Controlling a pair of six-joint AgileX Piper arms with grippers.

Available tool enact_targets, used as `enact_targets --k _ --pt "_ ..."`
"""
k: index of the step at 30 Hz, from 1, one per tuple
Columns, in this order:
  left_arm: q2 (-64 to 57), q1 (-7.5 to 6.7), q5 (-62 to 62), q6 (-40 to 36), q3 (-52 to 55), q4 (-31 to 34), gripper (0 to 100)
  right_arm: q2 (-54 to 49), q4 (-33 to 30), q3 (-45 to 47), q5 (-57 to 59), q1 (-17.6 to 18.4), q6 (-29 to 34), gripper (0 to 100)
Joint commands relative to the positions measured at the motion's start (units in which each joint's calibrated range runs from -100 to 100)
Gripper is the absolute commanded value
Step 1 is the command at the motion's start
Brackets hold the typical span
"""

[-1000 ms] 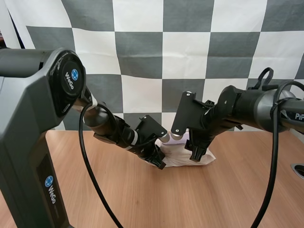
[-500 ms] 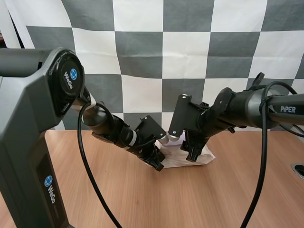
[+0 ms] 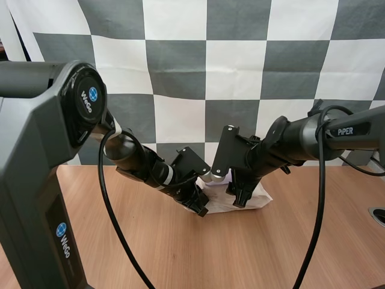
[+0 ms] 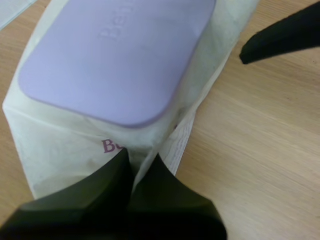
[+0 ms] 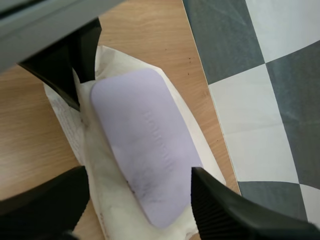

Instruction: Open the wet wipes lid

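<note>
Our left gripper (image 4: 142,161) pinches the left end of the pack of wet wipes (image 4: 65,145), which lies far-centre on the table (image 3: 240,253). Our right gripper (image 5: 139,175) hangs spread over its shut lilac lid (image 5: 145,145).

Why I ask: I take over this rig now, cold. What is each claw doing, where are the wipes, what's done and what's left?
Left claw: shut on the end seam of the wet wipes pack, which lies on the table.
Right claw: open, fingers astride the pack's opposite end, above the purple lid, gripping nothing.
Done: pack held at one end, right claw lined up over the lid.
Left: the lid lies flat and shut; probably catch its edge and lift it open.
</note>
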Motion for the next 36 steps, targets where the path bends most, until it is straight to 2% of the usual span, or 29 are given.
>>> enact_targets --k 1,4,9,10,18,19,20,24,25,30,36 --pt "0.0 0.07 -0.1 -0.6 0.0 0.0 0 0.0 0.0 0.0 0.1 0.0 0.0 83" --pt "0.0 0.07 -0.1 -0.6 0.0 0.0 0 0.0 0.0 0.0 0.1 0.0 0.0 59" --pt "0.0 0.06 0.1 -0.6 0.0 0.0 0 0.0 2.4 0.0 0.1 0.0 0.0 3" --pt "0.0 0.06 0.3 -0.6 0.0 0.0 0 0.0 2.7 0.0 0.1 0.0 0.0 0" --pt "0.0 0.06 0.8 -0.6 0.0 0.3 0 -0.2 3.0 0.0 0.1 0.0 0.4 0" --pt "0.0 0.06 0.8 -0.6 0.0 0.6 0 -0.5 2.8 0.0 0.3 0.0 0.5 9" --pt "0.0 0.06 0.8 -0.6 0.0 1.1 0 -0.9 2.6 0.0 0.3 0.0 0.7 22" --pt "0.0 0.06 0.8 -0.7 0.0 1.7 0 -3.5 -0.2 0.0 0.6 0.0 1.8 90" --pt "0.0 0.06 0.8 -0.9 0.0 1.7 0 -4.0 -1.9 0.0 1.1 0.0 2.9 100" --pt "0.0 0.97 2.5 -0.9 0.0 2.1 0 -7.3 -11.1 0.0 7.5 0.0 9.6 100" --pt "0.0 2.03 3.3 -0.9 0.0 3.2 0 -12.8 -11.4 0.0 16.5 0.0 12.1 100"
